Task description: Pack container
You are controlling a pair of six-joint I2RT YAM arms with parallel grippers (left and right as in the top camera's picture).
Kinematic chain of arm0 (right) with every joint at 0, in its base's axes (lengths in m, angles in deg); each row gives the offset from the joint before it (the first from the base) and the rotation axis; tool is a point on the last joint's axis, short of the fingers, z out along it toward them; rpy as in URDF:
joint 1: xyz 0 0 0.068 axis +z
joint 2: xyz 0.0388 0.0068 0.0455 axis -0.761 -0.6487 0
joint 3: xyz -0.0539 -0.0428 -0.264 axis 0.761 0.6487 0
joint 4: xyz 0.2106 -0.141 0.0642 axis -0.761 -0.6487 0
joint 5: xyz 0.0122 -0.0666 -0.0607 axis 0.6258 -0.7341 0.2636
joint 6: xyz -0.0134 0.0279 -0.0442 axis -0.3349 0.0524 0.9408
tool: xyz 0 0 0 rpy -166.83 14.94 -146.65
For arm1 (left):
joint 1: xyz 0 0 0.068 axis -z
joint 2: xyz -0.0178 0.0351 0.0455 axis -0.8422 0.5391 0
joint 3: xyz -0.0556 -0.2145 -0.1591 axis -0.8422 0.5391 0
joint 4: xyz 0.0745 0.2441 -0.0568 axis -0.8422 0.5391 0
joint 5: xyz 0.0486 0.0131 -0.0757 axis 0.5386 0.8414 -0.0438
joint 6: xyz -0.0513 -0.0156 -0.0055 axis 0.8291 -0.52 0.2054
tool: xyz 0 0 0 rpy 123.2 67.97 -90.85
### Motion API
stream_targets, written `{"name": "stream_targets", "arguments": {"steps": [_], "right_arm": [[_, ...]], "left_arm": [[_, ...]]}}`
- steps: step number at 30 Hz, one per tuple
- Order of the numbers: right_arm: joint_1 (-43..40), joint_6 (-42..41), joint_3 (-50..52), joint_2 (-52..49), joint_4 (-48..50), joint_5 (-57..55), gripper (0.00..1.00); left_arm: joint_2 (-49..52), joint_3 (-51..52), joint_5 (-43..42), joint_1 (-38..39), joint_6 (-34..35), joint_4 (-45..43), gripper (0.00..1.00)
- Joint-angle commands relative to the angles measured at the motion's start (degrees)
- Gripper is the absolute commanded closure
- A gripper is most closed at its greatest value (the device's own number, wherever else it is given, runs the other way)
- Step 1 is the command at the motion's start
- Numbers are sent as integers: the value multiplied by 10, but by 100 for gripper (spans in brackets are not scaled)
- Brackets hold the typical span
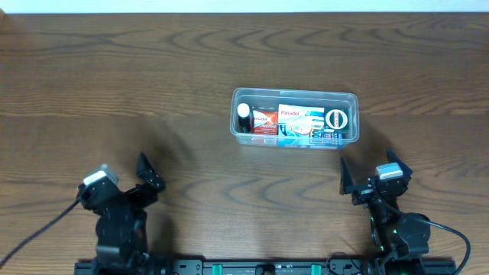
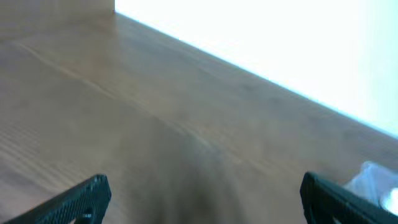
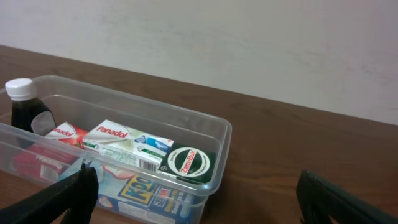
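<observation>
The clear plastic container (image 1: 348, 98) stands mid-table, a little right of centre. Inside it lie a dark bottle with a white cap (image 1: 244, 116), a red box (image 1: 265, 121), a white Panadol box (image 1: 292, 114), a blue carton (image 1: 302, 134) and a green box with a round logo. The right wrist view shows the container (image 3: 186, 118) close ahead with the green box at its near corner. My left gripper (image 1: 150, 174) is open near the front left, holding nothing. My right gripper (image 1: 367, 169) is open in front of the container's right end, clear of it.
The wooden table (image 1: 114, 84) stretches bare around the container. A pale wall (image 3: 249, 43) runs along the far edge. A corner of the container (image 2: 376, 177) shows at the right edge of the left wrist view.
</observation>
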Motion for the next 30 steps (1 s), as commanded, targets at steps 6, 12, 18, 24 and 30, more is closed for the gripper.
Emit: {"name": "stream_targets", "arguments": {"steps": [6,12,18,24,30], "right_arm": [[-5,8,1,3,-2,-4,1],[-5,8,1,3,-2,-4,1],[-5,8,1,3,-2,-4,1],[-5,8,1,3,-2,-4,1],[-5,8,1,3,-2,-4,1]], "left_arm": [[-76,147,-37,-28,8,-202,2],[-76,181,-39,-30,-27,-214,2],[-76,198,-70,-42,-112,-214,2],[-76,200,-134,-60,-185,-202,2],[-76,200,-176,-60,-229,-181,2]]}}
